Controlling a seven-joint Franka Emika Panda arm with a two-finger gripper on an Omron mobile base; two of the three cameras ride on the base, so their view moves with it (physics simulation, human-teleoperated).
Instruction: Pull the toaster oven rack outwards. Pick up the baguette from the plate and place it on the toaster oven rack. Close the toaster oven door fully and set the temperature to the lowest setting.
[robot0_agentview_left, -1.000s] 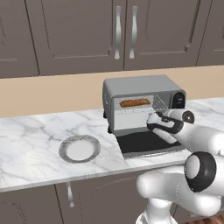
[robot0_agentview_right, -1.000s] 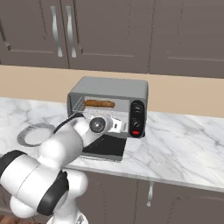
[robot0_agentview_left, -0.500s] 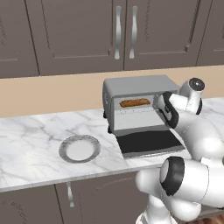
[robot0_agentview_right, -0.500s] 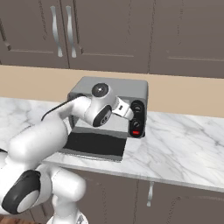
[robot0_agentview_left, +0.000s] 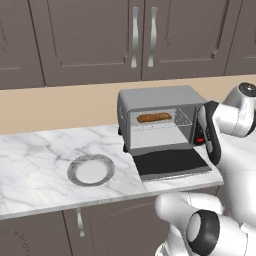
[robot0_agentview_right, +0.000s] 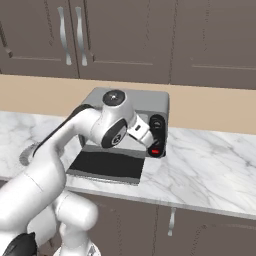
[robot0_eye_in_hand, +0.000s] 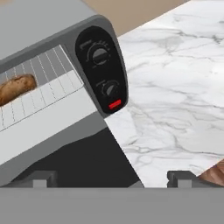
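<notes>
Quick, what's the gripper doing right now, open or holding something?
Gripper: open, holding nothing; its fingertips stand wide apart over the door.

White marble worktop (robot0_agentview_left: 40, 150) carries the grey toaster oven (robot0_agentview_left: 159, 117) toward its back, door (robot0_agentview_left: 171, 162) dropped flat onto the surface, and a bare round plate (robot0_agentview_left: 91, 169) left of it, well apart.

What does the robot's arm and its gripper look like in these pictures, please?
The arm is made of glossy white rounded segments with dark grey joint rings and a round dark cap on one joint. No cables are visible. The gripper ends in two small dark grey, blocky fingertips.
</notes>
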